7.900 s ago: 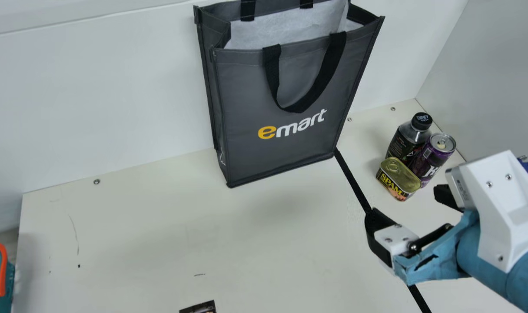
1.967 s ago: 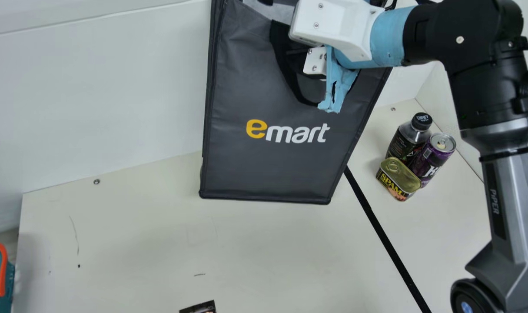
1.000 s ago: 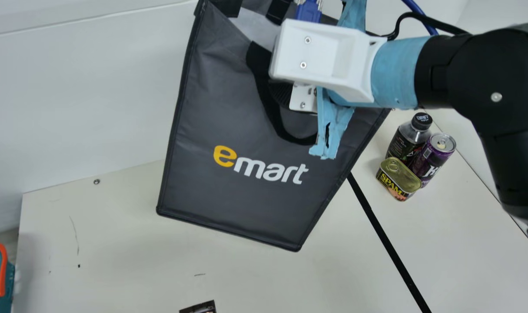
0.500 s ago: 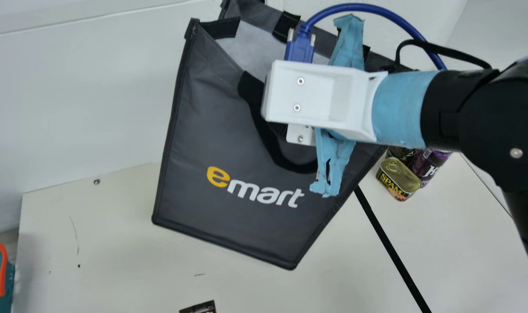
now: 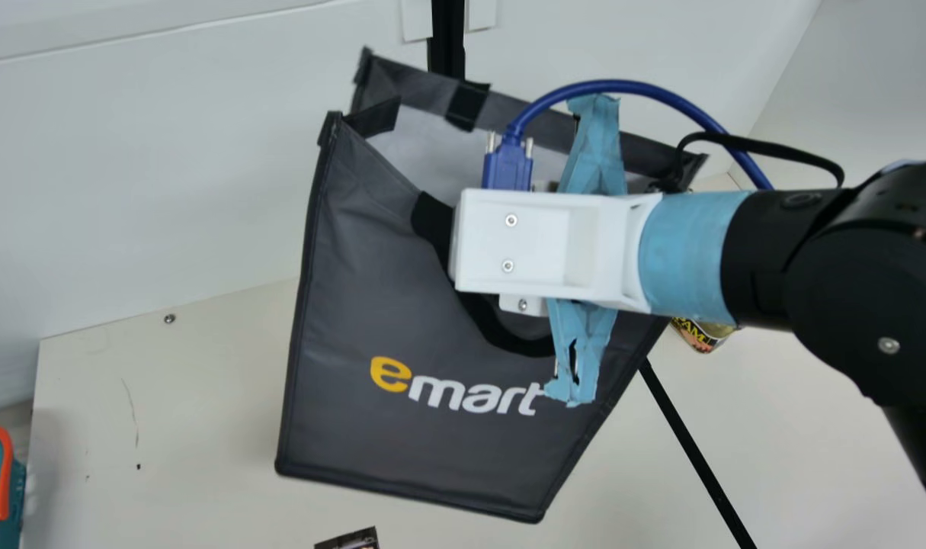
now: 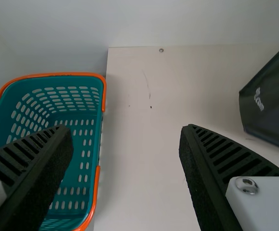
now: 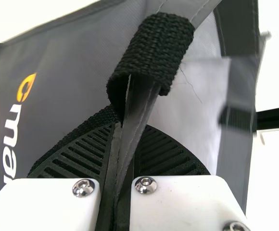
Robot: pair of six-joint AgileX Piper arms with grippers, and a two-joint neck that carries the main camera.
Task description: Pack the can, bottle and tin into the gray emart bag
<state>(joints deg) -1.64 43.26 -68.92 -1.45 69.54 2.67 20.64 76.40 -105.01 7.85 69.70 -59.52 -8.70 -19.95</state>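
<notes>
Step in hand: the placing of the gray emart bag [image 5: 371, 282] is judged to be under way, ahead of any packing of the tin.
Right pincer [image 7: 126, 132]: closed on the bag's front rim, the cloth being pinched between the ribbed fingers just beside the sewn end of the black handle [image 7: 151, 50].
Left pincer [image 6: 126, 129]: spread wide, with nothing held; in its wrist view the teal basket [image 6: 77, 120] is seen beyond one finger and a corner of the bag off to the other side.
Bag: tilted, printed front outward, pale lining seen through the parted mouth; whether its base is touching the tabletop [image 5: 203, 412] cannot be told.
Tin [image 5: 703, 335]: on the tabletop outside the bag, past the black strip [image 5: 691, 450], partly covered by the right arm [image 5: 767, 259].
Can and bottle: their places cannot be told.
Next move: the bag is best lowered flat on its base, squared up with the mouth kept open, and only then released, so that the right pincer is freed for the tin.
Risk: if the rim is let go while the bag leans, it could be tipped over or its mouth folded shut.
</notes>
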